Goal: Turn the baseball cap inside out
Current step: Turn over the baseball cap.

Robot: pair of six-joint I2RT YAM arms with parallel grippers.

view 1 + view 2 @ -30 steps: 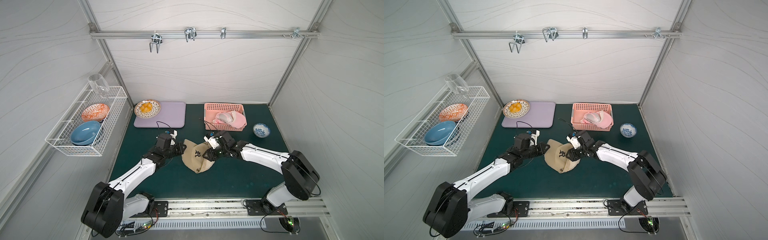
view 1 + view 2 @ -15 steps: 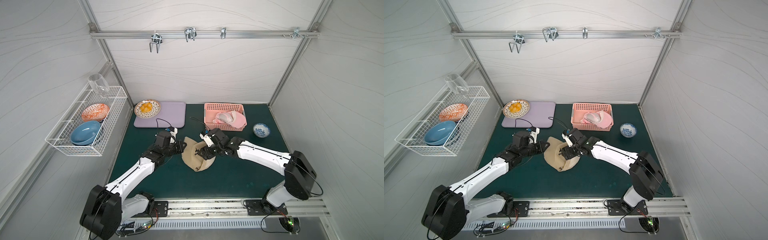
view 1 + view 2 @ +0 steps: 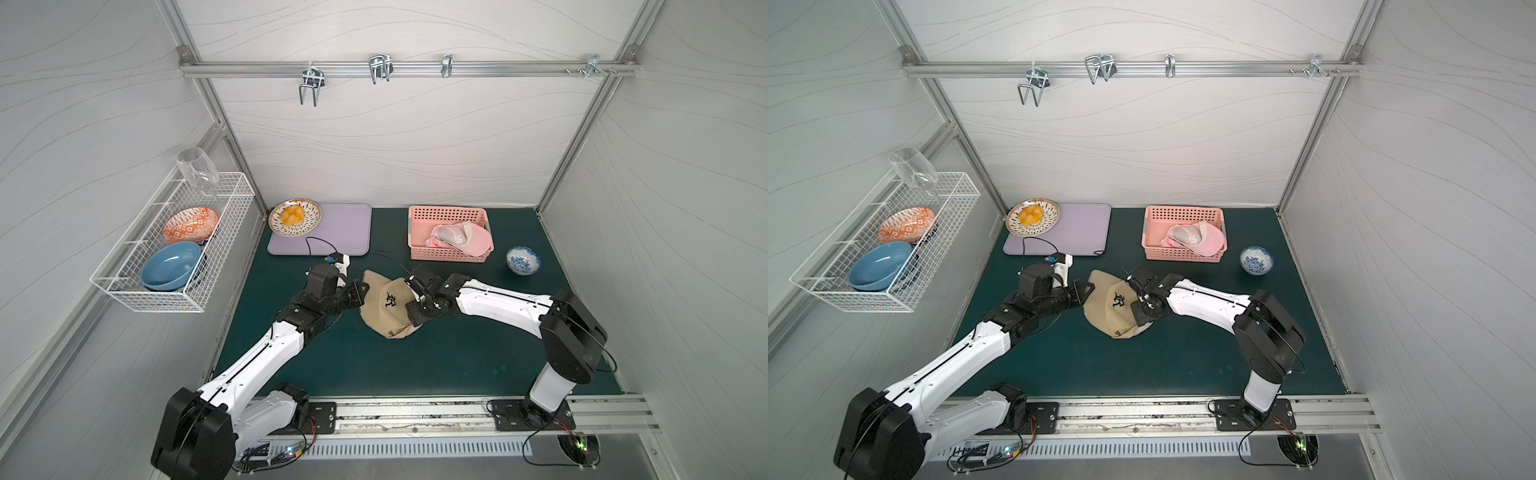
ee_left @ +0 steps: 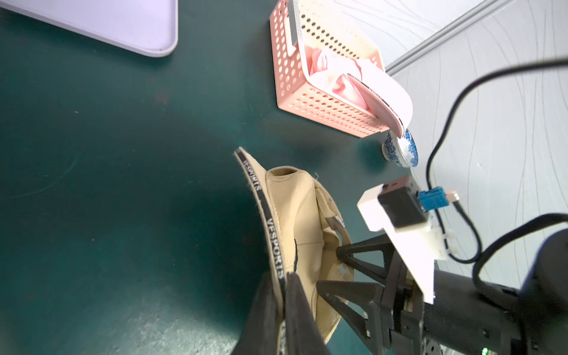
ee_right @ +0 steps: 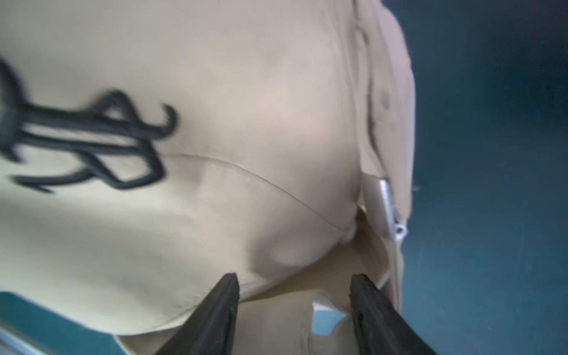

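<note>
Holding anything, the left gripper [image 4: 282, 276]? (Mia)

Yes. Its two black fingers [image 4: 298, 310] are pressed together on the black lettered brim trim of the beige fabric baseball cap [image 3: 388, 307], right at the rim. (Tom)

And where does the cap lie from there? (Mia)

Straight out in front of those fingers, over the dark green table mat [image 3: 457, 353], between the two grippers in both top views [image 3: 1113, 309]. Its crown bulges upward with a black embroidered emblem on the outside. Whether it rests fully on the mat I cannot tell. (Tom)

The right gripper [image 5: 292, 279]? (Mia)

Its jaws stand partly apart. Its fingertips [image 5: 221, 301] touch the cap's rear edge, next to the silver metal strap buckle [image 5: 387, 212], with crown fabric swelling between them. I see nothing pinched. (Tom)

What sits beyond the grippers? (Mia)

Past the right gripper, well apart from the cap, there is a pink perforated plastic basket [image 3: 449, 253] with a pink cap [image 3: 465, 243] in it. A small blue-and-white porcelain bowl [image 3: 523, 259] stands beside the basket. Beyond the left gripper lies a lilac rectangular tray [image 3: 345, 228]. (Tom)
</note>
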